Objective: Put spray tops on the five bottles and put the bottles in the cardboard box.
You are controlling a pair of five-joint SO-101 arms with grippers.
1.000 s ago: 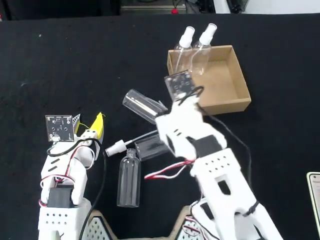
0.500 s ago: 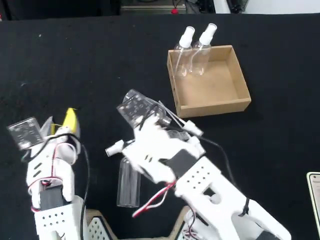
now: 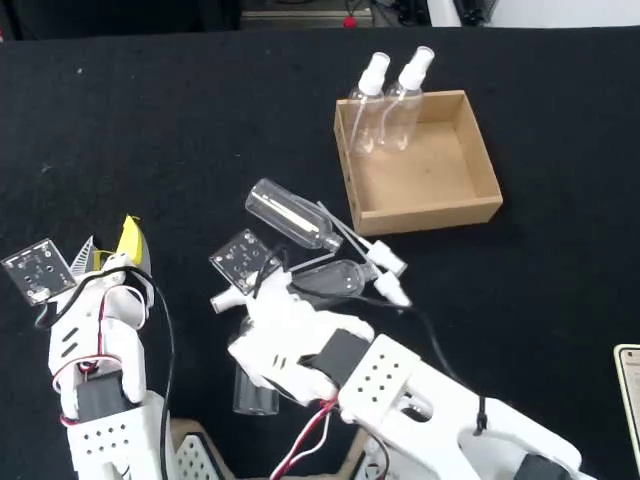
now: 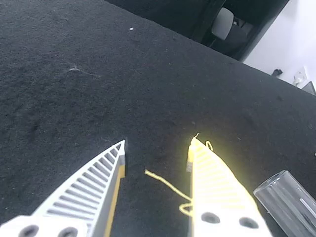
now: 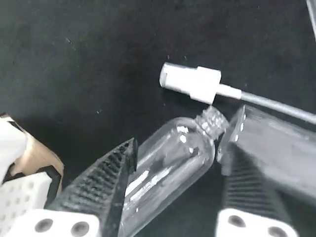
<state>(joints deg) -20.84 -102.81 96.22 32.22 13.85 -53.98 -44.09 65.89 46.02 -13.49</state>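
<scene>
On the black counter (image 3: pixel 560 120) the task was judged to be less than half done. The cardboard box (image 3: pixel 425 212) was seen to hold two capped bottles (image 3: pixel 362 118), leaned side by side against its far wall with their white heads above the rim, and the rest of its floor was bare. Three bottles lay outside the box. A clear bottle (image 3: pixel 288 214) was laid on its side near the box, and a second bottle (image 3: pixel 335 278) just beside it. Two white spray tops (image 3: pixel 385 258) were seen at their near ends, but whether these were screwed on could not be told. The uncapped bottle (image 5: pixel 168 168) was found with its threaded neck bare, partly hidden under the right arm. The right pincer (image 5: pixel 185 129) was spread wide with one finger on either side of that bottle, and nothing was clamped. The left pincer (image 4: pixel 157 143) was held open and empty over bare counter, well apart from the box. A loose spray top (image 5: pixel 191 83), its dip tube attached, lay just beside the bare neck, so capping and boxing were judged to be left.
</scene>
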